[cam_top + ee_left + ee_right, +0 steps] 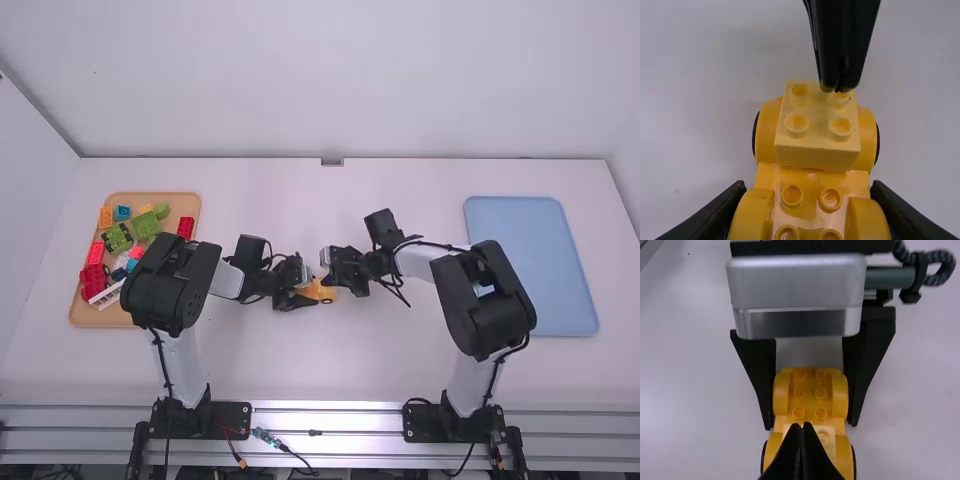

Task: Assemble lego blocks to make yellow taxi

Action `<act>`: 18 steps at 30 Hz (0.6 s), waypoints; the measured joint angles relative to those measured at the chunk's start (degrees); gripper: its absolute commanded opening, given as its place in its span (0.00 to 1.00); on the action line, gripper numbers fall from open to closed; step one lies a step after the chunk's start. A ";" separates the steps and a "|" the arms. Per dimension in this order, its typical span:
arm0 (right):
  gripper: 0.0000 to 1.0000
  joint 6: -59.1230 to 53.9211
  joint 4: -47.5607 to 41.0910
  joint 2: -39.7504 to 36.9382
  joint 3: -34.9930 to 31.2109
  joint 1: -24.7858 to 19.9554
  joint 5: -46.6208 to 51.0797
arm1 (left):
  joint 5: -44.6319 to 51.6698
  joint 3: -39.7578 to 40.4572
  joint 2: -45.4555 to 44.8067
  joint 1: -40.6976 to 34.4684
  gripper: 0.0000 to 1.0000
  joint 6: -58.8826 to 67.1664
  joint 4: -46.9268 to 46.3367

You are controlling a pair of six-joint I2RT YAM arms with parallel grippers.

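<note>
Yellow and studded, sits as a part-built car (810,395) midway along the white counter (300,370). From nine o'clock, pinches both its sides with the left gripper (308,293). From three o'clock, brings the right gripper (325,283) in empty, fingertips pressed together, over the pale block (817,156). Toward nine, holds coloured bricks (145,225) in a tan tray (110,320).

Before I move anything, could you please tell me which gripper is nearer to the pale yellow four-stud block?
Right. The right gripper, closed, is at the studs of the pale yellow block, touching or just above; the left gripper grips the wheeled yellow base farther along.
</note>
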 measured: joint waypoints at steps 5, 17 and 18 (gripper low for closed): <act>0.00 0.09 0.59 0.15 -0.02 0.00 0.15 | 0.02 0.00 0.00 0.00 0.54 0.02 -0.02; 0.00 2.51 3.56 4.46 1.03 -0.24 -2.69 | 0.22 0.00 0.00 0.00 0.54 0.17 -0.20; 0.00 2.43 2.99 4.50 1.27 -0.26 -2.78 | 0.33 0.00 0.00 0.00 0.54 0.20 -0.26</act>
